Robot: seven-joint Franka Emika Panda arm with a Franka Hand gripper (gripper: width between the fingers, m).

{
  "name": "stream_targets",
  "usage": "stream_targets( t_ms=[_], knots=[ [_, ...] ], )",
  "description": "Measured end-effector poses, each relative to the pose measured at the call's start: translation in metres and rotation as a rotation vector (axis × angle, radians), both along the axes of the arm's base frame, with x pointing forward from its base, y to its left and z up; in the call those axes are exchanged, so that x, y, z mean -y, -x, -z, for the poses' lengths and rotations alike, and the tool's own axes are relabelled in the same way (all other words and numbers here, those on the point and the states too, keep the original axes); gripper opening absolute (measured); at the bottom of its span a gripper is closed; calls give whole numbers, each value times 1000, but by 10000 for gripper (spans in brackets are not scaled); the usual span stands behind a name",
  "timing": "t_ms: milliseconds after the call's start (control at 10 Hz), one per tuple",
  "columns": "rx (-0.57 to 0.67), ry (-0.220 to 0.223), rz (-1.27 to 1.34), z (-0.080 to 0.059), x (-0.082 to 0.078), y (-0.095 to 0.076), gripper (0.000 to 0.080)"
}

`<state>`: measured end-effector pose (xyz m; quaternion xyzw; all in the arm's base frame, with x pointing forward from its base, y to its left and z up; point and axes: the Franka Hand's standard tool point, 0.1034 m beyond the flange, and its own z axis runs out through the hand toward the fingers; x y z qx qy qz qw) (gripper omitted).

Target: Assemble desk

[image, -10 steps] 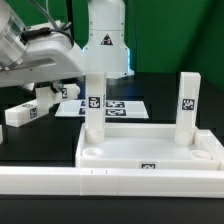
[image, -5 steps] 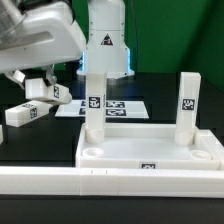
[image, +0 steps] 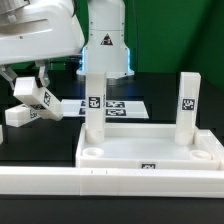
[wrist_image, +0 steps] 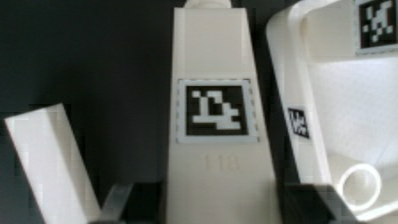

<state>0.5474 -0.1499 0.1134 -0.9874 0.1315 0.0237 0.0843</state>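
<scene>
The tabletop (image: pixel 150 150) lay rim up, just behind the rail (image: pixel 50 182). The marker board (image: pixel 125 106) lay flat beyond it. Two upright legs (image: pixel 93 105) stood in the tabletop's far corner sockets, one at each end. On the exterior view's left, the gripper (image: pixel 28 88) was clamped on a tilted third leg (image: pixel 38 98), clear of the table, over a fourth leg (image: pixel 22 114) lying flat.

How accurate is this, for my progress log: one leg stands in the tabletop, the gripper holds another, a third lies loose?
Two stand, not one: the exterior view shows one leg and another leg upright in the tabletop. The rest is right.
</scene>
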Motion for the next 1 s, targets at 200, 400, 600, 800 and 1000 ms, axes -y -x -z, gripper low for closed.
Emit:
stream_targets(
  t_ms=[200, 400, 600, 800, 1000],
  knots=[
    [99, 48, -8, -16, -6, -16, 291],
    [210, 120, -13, -23, -10, -24, 290],
    [283, 182, -2, -19, -1, -22, 291],
    [286, 181, 9, -22, -9, -26, 291],
    [314, 174, 14, -40, -35, -44, 291]
  ],
)
